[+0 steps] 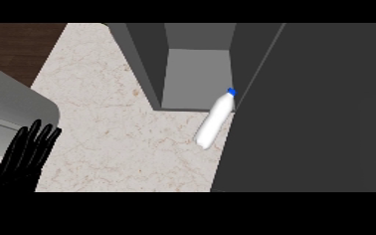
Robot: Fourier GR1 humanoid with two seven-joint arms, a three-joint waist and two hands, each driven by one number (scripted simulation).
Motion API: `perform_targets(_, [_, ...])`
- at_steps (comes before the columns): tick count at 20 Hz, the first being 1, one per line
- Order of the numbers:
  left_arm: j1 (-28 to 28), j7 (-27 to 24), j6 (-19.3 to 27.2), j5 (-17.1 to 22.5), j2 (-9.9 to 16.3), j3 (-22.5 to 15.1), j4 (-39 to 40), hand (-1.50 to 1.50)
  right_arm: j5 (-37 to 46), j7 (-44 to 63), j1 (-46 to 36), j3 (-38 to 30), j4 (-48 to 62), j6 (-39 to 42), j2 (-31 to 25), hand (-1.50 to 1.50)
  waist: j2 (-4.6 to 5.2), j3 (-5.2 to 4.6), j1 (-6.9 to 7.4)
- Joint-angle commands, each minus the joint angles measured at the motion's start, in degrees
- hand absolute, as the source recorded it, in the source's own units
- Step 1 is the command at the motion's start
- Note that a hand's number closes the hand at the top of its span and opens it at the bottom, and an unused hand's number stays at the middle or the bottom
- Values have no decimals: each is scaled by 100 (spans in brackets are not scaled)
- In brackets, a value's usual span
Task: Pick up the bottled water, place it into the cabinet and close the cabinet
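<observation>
Resting at the lower left edge, the left hand [28,147] keeps its fingers straight and holds nothing; the right hand does not show. Further on, the bottled water [214,120] lies on the marble surface [117,129], at an angle, its blue cap [231,91] touching the open cabinet [195,74] door [301,109]. It looks light, stiff and smooth, perhaps slippery; take it around the middle.

Can't see the right hand anywhere, and the big dark cabinet door [301,109] runs off the right edge, covering whatever counter sits behind it. The left hand [28,149], far left of that door, is cut off at the frame's edge.
</observation>
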Motion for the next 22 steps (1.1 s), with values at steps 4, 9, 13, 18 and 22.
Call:
perform_targets(4, [163, 133, -203, 195, 349, 307, -219, -150, 1895, 507, -1542, 1372, -52, -1302, 731, 150, -1, -10, -17])
perform_targets(9, [488, 217, -271, 342, 465, 428, -674, -150, 2976, 957, -2711, 2383, 1018, -2391, 1999, 150, 27, 9, 20])
perform_targets(13, [418, 487, 11, 419, 480, 534, -1039, -150, 2744, 487, -3636, 2678, 2134, -3628, 2030, 150, 69, 22, 114])
perform_targets(18, [802, 633, -300, 716, 780, 897, -1399, -150, 1743, 147, -4610, 2465, 2882, -4731, 2044, 150, 91, 31, 214])
perform_targets(22, [965, 695, -359, 798, 749, 1186, -1460, -150, 703, -551, -5117, 2128, 3703, -4370, 2047, 150, 123, 33, 179])
